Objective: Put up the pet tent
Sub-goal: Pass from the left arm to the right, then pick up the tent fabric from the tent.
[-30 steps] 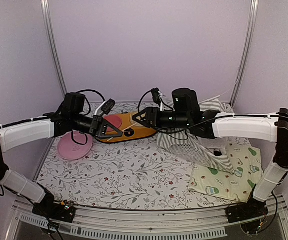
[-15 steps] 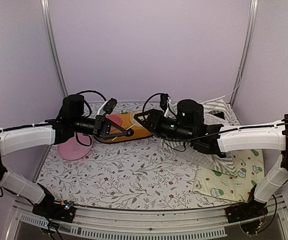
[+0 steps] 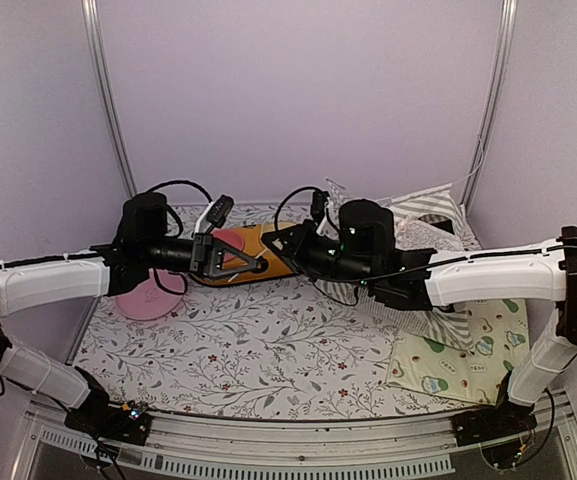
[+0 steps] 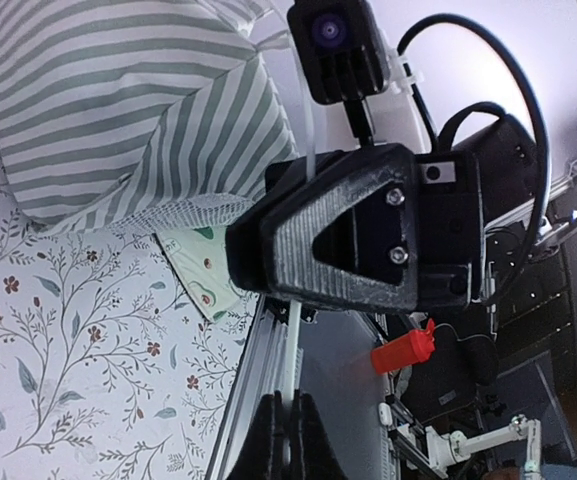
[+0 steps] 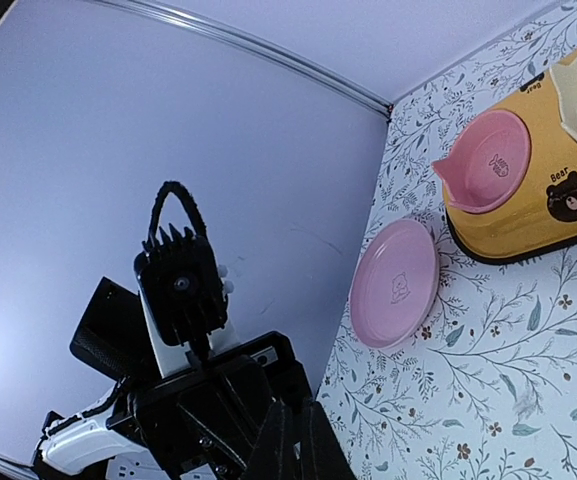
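My left gripper (image 4: 288, 428) is clenched on a thin white pole (image 4: 295, 340). The pole runs straight out from the fingertips and passes out of sight behind the body of the right gripper (image 5: 292, 432) facing it. The right fingers are pressed together as well, but I cannot tell whether they pinch anything. The two sets of tips point toward each other and sit near one another, with the orange double bowl (image 3: 280, 268) close by them on the floral table cover (image 3: 268, 345).

Ahead of the left fingers, past the right gripper, the pet tent (image 4: 118, 110) lies bunched on the table. Its green-and-white stripes are uppermost, with a strip of mesh (image 4: 183, 212) along the near edge. A corner of the avocado mat (image 4: 203, 275) shows from under that mesh. Ahead of the right fingers, beyond the bowl, a pink dish (image 5: 396, 283) lies flat beside the left arm.
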Robot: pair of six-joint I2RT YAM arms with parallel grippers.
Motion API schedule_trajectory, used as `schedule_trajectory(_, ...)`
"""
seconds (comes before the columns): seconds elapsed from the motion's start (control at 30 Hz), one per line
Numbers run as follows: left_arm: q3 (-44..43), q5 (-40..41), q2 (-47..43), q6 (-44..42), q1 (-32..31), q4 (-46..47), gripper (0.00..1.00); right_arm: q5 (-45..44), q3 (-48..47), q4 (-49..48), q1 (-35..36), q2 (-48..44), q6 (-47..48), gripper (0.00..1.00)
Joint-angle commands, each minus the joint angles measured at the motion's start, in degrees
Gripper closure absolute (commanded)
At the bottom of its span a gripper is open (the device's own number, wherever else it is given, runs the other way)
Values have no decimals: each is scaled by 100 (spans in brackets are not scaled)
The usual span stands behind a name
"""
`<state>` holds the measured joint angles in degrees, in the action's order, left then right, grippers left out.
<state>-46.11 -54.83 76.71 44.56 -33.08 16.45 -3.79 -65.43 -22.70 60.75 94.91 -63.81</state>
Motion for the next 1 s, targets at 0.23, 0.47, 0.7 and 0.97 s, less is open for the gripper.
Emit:
schedule_trajectory(0.23, 388, 1495, -1269, -890, 368, 436, 49, 1055, -1517, 1059, -260, 284, 1350, 100)
schedule_trajectory(0.47, 1267, 1685, -1923, -692, 1388, 1963, 43, 2191, -2162, 1700, -531, 280, 2042, 100)
schedule_trajectory(0.7, 1386, 2254, -1065, -1699, 787, 2720, 45, 2577, -2663, 2196, -738, 90, 2596, 100)
schedule_trajectory(0.97, 554, 3021, 824, -2820, -41, 3833, 49, 3039, -3095, 2559, -828, 36, 2866, 100)
